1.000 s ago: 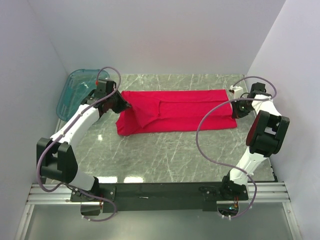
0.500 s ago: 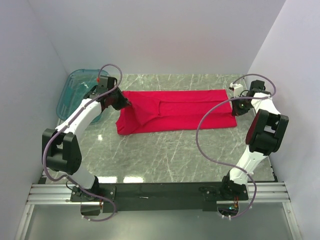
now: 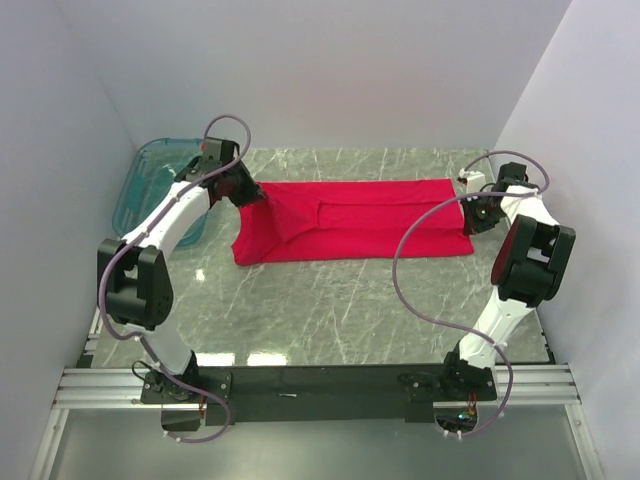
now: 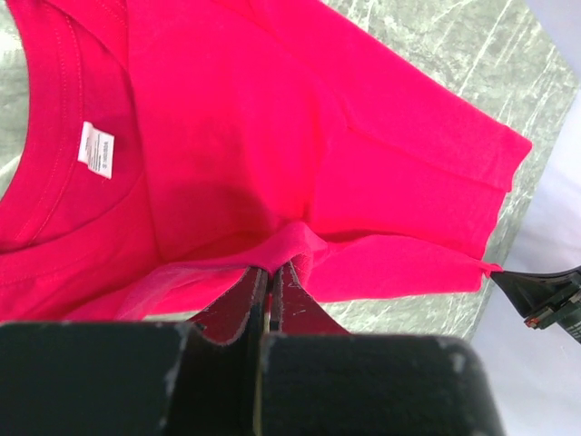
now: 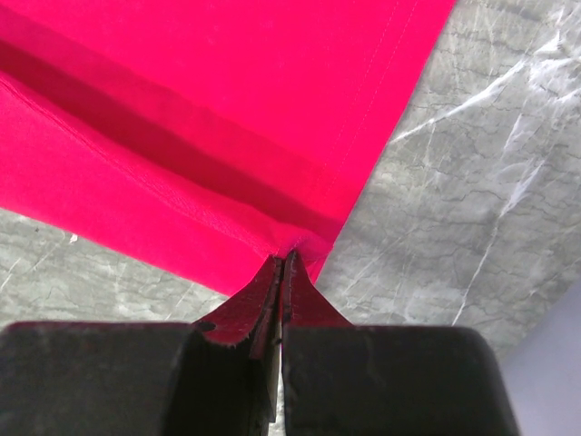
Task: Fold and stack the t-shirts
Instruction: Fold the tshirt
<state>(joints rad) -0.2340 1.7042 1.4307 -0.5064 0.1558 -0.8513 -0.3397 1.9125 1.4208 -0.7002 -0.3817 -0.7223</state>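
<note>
Since a second ago, the left arm swings farther back toward the far wall. Its left gripper [image 3: 246,193] now sits a bit farther back over the table [image 3: 330,300]. It tugs the left end of the red t-shirt [image 3: 370,220] with it, so that end rises into a small peak. The right arm hardly moves at all.

The t-shirt lies in a long strip across the far half of the table, from one arm to the other. One long flap is folded over on top of it. Most of it rests flat on the gray stone top.

The left gripper's two fingers are squeezed tight together on a pinch of red cloth at the shirt's left end. In the left wrist view, the round neck hole and its small white label [image 4: 97,150] show just beside that pinch.

The right gripper [image 3: 470,216] is also squeezed tight, clamped on the shirt's near right corner, where two layers of cloth meet.

A teal tub [image 3: 148,180] sits in the far left corner, near the left arm and apart from the shirt.
</note>
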